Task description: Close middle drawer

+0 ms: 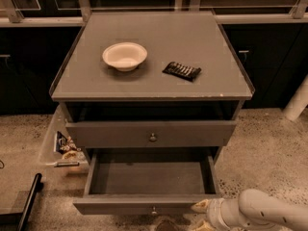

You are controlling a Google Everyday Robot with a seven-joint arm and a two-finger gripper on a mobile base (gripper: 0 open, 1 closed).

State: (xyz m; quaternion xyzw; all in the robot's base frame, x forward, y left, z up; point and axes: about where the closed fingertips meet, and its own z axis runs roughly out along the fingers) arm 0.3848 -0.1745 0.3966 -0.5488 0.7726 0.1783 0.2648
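Observation:
The grey cabinet (151,47) fills the middle of the camera view. Its middle drawer (149,177) is pulled far out, with an empty deep tray and a low front (120,207) carrying a small round knob (154,210). The drawer above it (110,134) stands out a little, with its own knob (153,137). The lowest drawer is hidden under the open one. My gripper (202,214) is at the bottom right, in front of the right end of the middle drawer's front, on the white arm (269,213).
A white bowl (124,56) and a dark snack packet (181,70) lie on the cabinet top. A clear bin with snack packets (62,146) sits on the floor to the left. A black bar (29,201) lies at lower left. A white post (298,100) stands at right.

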